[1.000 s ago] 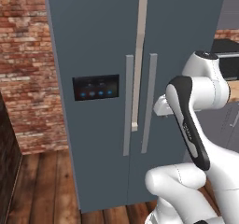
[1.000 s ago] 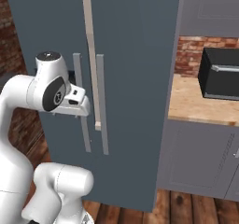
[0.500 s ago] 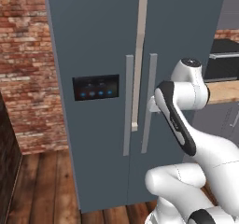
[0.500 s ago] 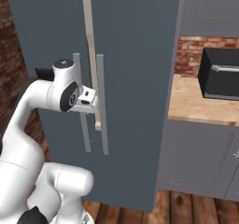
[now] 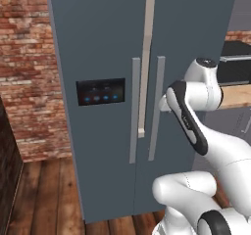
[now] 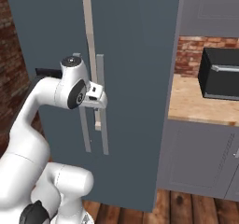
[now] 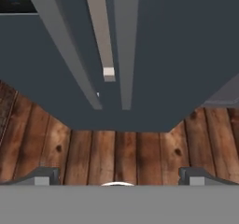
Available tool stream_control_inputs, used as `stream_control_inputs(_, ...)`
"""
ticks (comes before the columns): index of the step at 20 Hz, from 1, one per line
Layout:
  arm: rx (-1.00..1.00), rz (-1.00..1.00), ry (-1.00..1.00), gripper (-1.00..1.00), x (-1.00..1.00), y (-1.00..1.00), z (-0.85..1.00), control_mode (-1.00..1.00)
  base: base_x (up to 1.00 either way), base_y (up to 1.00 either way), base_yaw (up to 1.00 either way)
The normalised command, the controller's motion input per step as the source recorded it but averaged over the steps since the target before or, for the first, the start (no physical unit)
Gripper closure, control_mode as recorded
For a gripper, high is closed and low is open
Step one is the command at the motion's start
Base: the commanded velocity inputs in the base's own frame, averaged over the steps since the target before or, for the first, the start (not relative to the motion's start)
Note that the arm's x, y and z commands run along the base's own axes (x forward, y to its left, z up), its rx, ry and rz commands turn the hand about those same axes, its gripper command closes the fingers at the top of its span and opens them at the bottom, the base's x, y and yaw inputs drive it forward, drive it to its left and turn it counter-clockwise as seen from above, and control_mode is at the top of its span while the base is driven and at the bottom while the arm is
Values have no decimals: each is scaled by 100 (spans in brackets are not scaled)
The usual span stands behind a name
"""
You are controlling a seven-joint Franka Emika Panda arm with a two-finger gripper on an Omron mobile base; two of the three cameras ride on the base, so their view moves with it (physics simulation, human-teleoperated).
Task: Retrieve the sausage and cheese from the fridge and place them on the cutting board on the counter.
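Observation:
The slate blue-grey fridge (image 5: 103, 43) fills the middle of the base views with both doors shut. Two long grey handles (image 5: 135, 109) flank the door seam, and a dark blue-lit panel (image 5: 100, 91) sits on the left door. My gripper (image 7: 119, 177) hangs close in front of the right door's handle (image 6: 101, 101), at about mid-height. In the hand view its fingertips (image 7: 46, 176) stand wide apart, open and empty, looking down the handles (image 7: 123, 45) to the floor. The sausage, the cheese and the cutting board are out of view. The counter (image 6: 200, 104) lies right of the fridge.
A black microwave (image 6: 219, 73) stands on the counter, over grey cabinet doors (image 6: 200, 157). A brick wall (image 5: 27, 82) runs left of the fridge, with a dark unit (image 5: 6, 180) at the far left edge. Wooden floor (image 7: 116, 153) lies below.
The arm has swung in toward the fridge, bringing the hand up to the right door's handle. The gripper has stayed open and the doors have stayed shut.

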Motion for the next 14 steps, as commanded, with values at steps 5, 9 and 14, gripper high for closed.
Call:
stream_control_inputs(5, 8, 0, -10, -100, 0, 4, -8, -100, 0, 0, 0)
stream_control_inputs(9, 8, 0, -19, -100, 0, 1, -5, -100, 0, 0, 0)
stream_control_inputs(14, 4, -2, -14, -100, 8, -4, 0, -100, 0, 0, 0)
